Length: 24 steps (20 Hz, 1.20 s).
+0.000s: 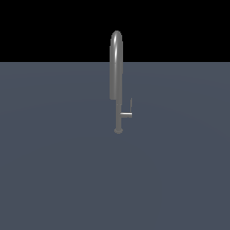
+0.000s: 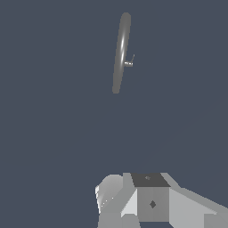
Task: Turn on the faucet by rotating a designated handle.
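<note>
**Exterior view: faucet standing alone, arm out of frame**

Exterior view is showing the faucet (image 1: 116,67) standing upright on a flat grey-blue floor (image 1: 54,170), roughly in the middle of the scene and fairly far back. Its slim tube is rising from a small round base and arching over at the top. The handle (image 1: 127,114) is sticking out toward the exterior view's right, low on the tube, with its thin lever pointing upward at the tip.

Wrist view is catching the faucet (image 2: 120,53) from above, with the handle (image 2: 129,63) jutting from its side. The gripper (image 2: 147,200) is appearing only as pale blocky housing at the frame edge, well apart from the faucet and touching nothing. Its fingertips are lying outside the frame, so I cannot tell whether the pincer is spread or pressed together.
</note>
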### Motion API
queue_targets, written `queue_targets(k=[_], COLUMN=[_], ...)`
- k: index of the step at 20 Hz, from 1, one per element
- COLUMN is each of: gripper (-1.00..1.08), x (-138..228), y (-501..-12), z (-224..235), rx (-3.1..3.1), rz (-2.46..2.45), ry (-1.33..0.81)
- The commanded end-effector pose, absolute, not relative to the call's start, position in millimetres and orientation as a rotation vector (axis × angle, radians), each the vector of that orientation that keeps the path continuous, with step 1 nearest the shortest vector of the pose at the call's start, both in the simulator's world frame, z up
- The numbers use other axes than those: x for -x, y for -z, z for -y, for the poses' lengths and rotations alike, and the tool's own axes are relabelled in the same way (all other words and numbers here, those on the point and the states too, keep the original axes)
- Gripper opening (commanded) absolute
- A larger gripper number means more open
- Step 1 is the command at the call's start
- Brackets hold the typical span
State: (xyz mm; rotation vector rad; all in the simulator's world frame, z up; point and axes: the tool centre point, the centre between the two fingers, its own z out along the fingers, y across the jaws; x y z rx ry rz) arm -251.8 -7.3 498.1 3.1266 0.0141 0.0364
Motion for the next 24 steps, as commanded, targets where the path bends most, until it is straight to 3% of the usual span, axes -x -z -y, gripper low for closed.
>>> queue_targets(k=[1,12,24], gripper=[-1.00,-1.00,-1.00], x=[251.8,234.9,177.8], y=[-498.1,-495.0,-479.6], z=[7.3,7.1,10.7], rx=[-3.127,-3.169,-3.292], rz=[-0.014,0.055,0.310], ry=[-0.036,0.024,0.245])
